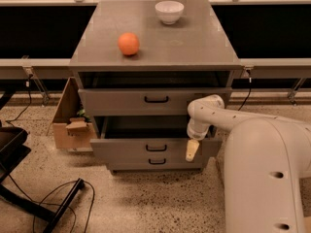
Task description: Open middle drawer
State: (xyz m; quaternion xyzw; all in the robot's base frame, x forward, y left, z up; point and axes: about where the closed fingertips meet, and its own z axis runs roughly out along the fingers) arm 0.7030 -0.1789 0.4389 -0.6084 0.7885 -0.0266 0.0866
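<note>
The grey cabinet [194, 47] has three drawers. The middle drawer [126, 149] stands pulled out toward me, its low front panel carrying a small black bar handle [156, 147], with a dark gap into its tray above the panel. My gripper [192, 151] hangs pointing down from the white arm [206, 113], in front of the right end of that panel and to the right of the handle. The top drawer [116, 102] with the wider handle sits slightly out. The bottom drawer [131, 162] shows just under the middle one.
An orange [129, 43] and a white bowl [169, 11] rest on the cabinet top. A cardboard box [68, 125] stands at the cabinet's left side. A black chair base and cables [53, 203] lie on the floor at left. My white body [267, 178] fills the lower right.
</note>
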